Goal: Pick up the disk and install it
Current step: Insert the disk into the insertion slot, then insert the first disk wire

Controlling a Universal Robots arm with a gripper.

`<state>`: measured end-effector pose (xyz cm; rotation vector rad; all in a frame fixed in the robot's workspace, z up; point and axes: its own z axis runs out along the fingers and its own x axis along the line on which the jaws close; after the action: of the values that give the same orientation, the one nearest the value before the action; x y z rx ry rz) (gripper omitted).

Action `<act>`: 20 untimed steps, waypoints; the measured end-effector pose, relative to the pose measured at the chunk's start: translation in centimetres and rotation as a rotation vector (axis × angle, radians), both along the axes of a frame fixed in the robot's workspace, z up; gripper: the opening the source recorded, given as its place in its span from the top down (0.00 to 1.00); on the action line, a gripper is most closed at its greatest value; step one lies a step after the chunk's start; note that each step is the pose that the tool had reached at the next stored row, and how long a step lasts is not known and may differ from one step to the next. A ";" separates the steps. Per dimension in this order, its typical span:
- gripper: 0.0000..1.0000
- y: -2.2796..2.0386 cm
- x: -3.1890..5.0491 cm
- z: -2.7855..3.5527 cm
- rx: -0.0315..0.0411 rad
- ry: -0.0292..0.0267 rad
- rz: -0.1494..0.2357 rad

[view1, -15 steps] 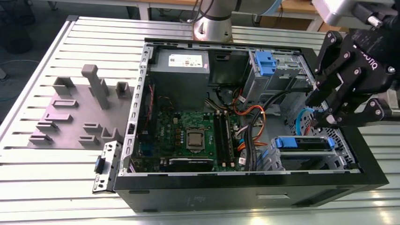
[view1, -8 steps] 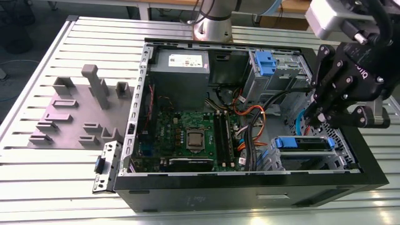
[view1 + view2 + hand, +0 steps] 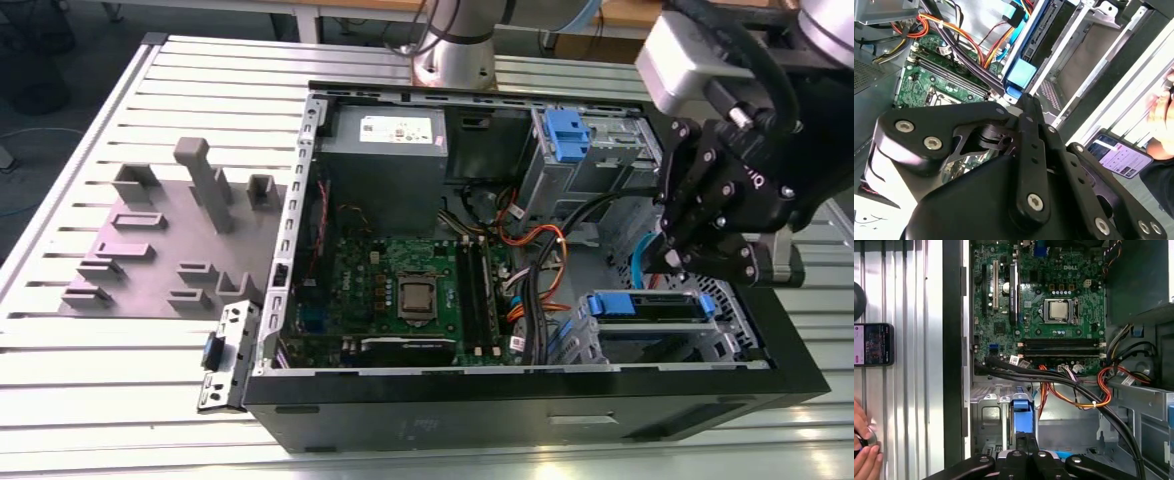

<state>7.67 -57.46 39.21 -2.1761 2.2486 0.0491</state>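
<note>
The disk (image 3: 650, 305), a flat drive framed by a bright blue bracket, lies in the drive bay at the corner of the open computer case (image 3: 534, 400) on the exterior view's right. Its blue bracket end also appears in the second wrist view (image 3: 1021, 75) and the first wrist view (image 3: 1022, 415). My black gripper (image 3: 685, 270) hangs just above the disk, its fingers drawn together with nothing visibly between them. In both wrist views the gripper (image 3: 1026, 102) (image 3: 1026, 440) ends right at the blue bracket's tab.
Inside the case are the motherboard (image 3: 400, 290), a grey power-supply box (image 3: 387, 135), orange and black cables (image 3: 534, 250) and another blue bracket (image 3: 565, 135) in the far drive cage. A grey fixture block (image 3: 160, 240) sits on the slatted table. A phone (image 3: 873, 344) and a hand (image 3: 864, 450) are beside the case.
</note>
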 end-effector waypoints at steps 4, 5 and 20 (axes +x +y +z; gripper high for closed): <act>0.89 -0.01 0.00 -0.73 0.0000 0.0000 0.000; 0.89 -0.01 0.00 -0.91 -0.0001 0.0000 0.000; 0.89 -0.04 0.01 -2.90 0.0000 0.0000 0.000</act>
<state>7.67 -57.50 36.31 -2.1762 2.2487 0.0491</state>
